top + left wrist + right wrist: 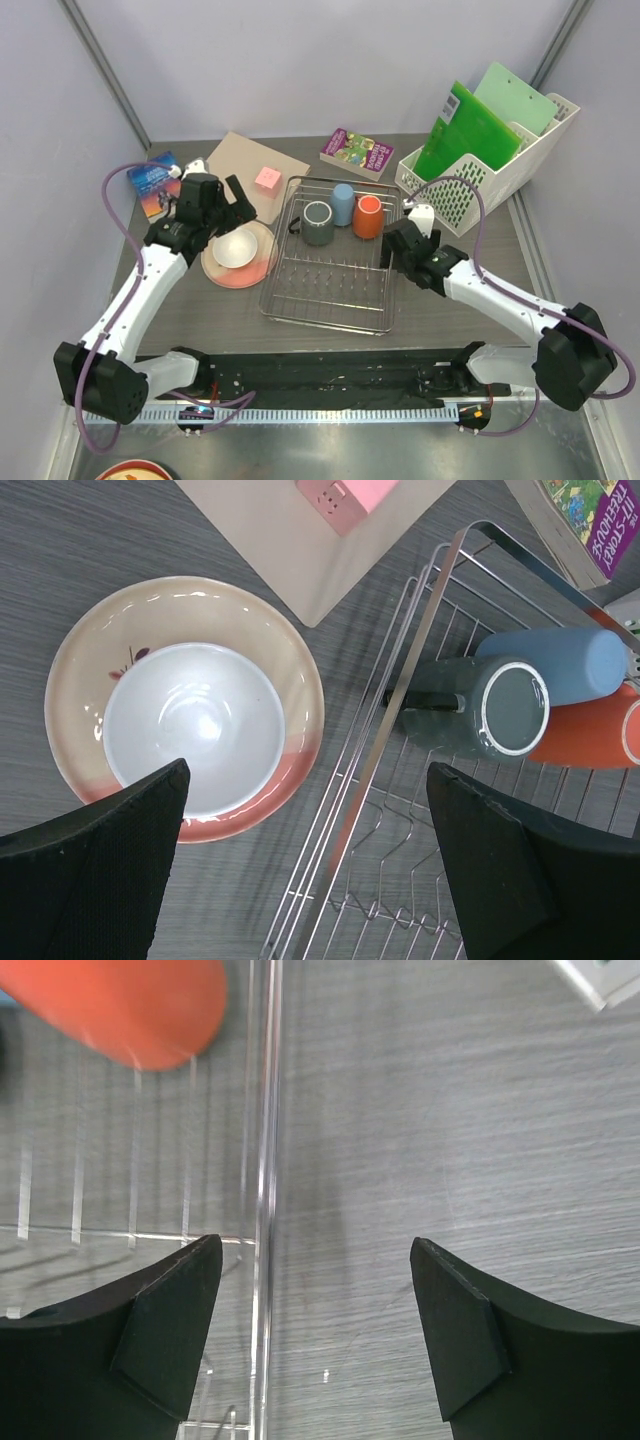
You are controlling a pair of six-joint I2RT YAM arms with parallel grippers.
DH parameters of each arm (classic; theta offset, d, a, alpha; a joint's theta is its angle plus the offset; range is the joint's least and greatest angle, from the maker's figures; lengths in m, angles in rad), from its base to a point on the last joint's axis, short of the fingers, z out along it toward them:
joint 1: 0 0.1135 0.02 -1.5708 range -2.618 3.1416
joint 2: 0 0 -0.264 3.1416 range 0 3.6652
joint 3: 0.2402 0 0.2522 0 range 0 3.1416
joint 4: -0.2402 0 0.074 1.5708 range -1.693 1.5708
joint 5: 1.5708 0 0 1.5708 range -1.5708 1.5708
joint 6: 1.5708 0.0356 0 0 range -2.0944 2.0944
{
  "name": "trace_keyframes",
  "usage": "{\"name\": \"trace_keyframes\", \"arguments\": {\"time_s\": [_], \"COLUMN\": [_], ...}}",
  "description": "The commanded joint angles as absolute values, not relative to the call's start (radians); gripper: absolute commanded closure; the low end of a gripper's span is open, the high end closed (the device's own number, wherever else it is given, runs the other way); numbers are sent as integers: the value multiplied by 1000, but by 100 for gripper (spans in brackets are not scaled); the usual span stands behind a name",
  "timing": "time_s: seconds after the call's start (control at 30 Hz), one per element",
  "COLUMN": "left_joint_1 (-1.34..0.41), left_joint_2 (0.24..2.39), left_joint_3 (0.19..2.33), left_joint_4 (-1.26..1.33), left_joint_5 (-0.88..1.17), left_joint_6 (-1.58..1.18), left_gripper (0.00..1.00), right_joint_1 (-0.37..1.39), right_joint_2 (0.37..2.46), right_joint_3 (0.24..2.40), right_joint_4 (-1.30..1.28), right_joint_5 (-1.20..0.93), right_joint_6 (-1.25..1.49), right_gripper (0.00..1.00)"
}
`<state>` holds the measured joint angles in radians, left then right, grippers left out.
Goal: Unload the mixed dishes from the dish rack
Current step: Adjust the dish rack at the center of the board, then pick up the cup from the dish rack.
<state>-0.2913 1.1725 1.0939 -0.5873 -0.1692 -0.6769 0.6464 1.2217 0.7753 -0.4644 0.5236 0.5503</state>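
Note:
The silver wire dish rack [330, 290] stands mid-table. In its far end are the dark grey mug [318, 222], the light blue cup [343, 203] and the orange mug [367, 216]. The pink plate [255, 270] lies on the table left of the rack, with the small white bowl [234, 247] on it. My left gripper [238, 203] is open and empty above the plate's far edge. In the left wrist view it [308, 780] straddles the rack rim [400, 710], between the bowl [195, 725] and the grey mug [500, 715]. My right gripper [390, 248] is open and empty at the rack's right edge [262, 1210], near the orange mug [130, 1005].
A white perforated file holder [480, 185] with green folders [460, 130] stands at the back right. A purple book [358, 152] lies behind the rack. A tan board [240, 160] with a pink block [267, 178] and a blue booklet [155, 183] lie at the back left.

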Motion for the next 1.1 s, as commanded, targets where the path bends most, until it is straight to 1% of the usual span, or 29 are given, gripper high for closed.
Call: {"name": "trace_keyframes", "arguments": {"time_s": [0.0,0.17,0.3,0.4,0.57,0.67,0.8,0.97,1.07], "left_joint_1": [-310,-348,-371,-420,-475,-480,-479,-479,-479], "left_joint_2": [1173,1172,1192,1229,1249,1214,1116,1006,1015], "left_joint_3": [1097,1078,1098,1138,1164,1140,1065,973,971], "left_joint_4": [-555,-543,-545,-548,-555,-560,-571,-517,-448], "left_joint_5": [-192,-233,-278,-319,-337,-322,-318,-328,-276], "left_joint_6": [-647,-640,-666,-675,-681,-699,-712,-672,-592], "left_gripper": [0,0,0,0,0,0,0,0,0], "right_joint_1": [652,650,652,652,652,652,652,652,653], "right_joint_2": [1183,1117,1111,1181,1363,1432,1532,1540,1484], "right_joint_3": [873,928,956,1017,1126,1175,1216,1203,1157], "right_joint_4": [-502,-512,-456,-448,-410,-373,-348,-285,-235], "right_joint_5": [586,604,537,497,520,531,561,568,523], "right_joint_6": [537,531,474,437,385,347,330,351,385], "right_gripper": [18,19,20,21,21,21,23,23,23]}}
